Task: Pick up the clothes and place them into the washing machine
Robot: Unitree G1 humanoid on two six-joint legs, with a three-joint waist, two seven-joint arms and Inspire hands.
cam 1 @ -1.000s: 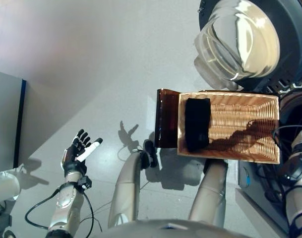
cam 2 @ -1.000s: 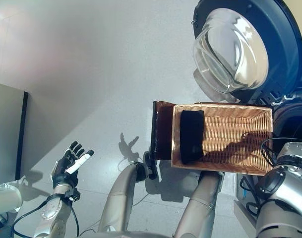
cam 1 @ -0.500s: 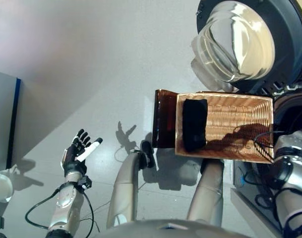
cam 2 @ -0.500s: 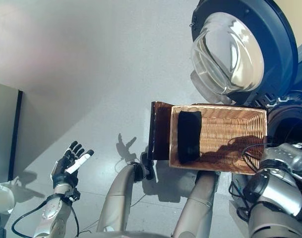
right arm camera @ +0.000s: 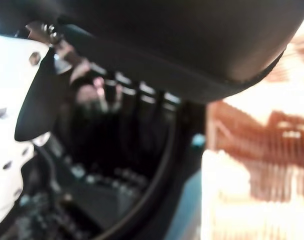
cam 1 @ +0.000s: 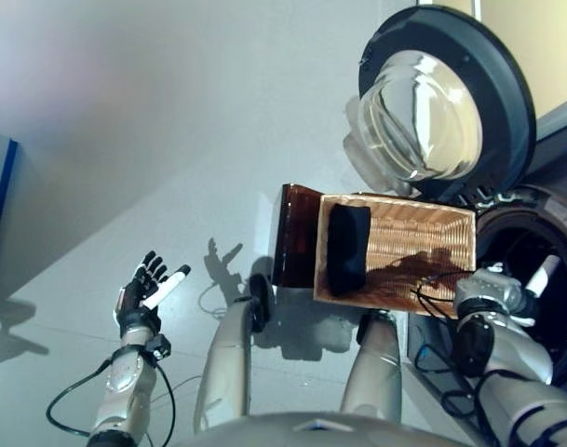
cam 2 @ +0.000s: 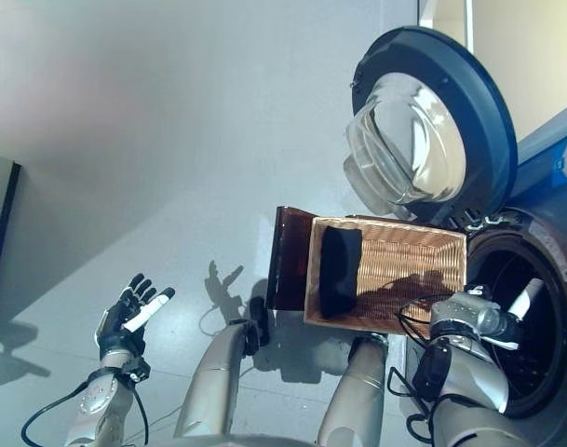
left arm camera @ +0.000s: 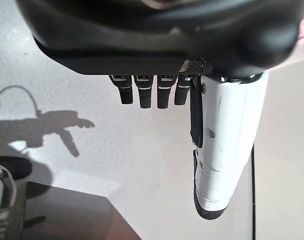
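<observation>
Right hand (cam 1: 536, 282): at dark washing machine drum (cam 2: 534, 321) rim, fingers' state unclear.
Left hand (cam 1: 143, 293): fingers spread, empty, over open floor.
Black cloth (cam 1: 346, 247): woven wicker basket's (cam 1: 423, 237) left end.

Left robot hand (cam 1: 141, 291) raised, fingers spread; right robot hand (cam 2: 528, 300) extended — fingers unreadable.

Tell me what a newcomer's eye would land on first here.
The washing machine's round glass door stands wide open at upper right, above the dark drum opening. Beside it sits a wicker basket with one black garment at its left end. The left hand hangs open, empty, at lower left.
</observation>
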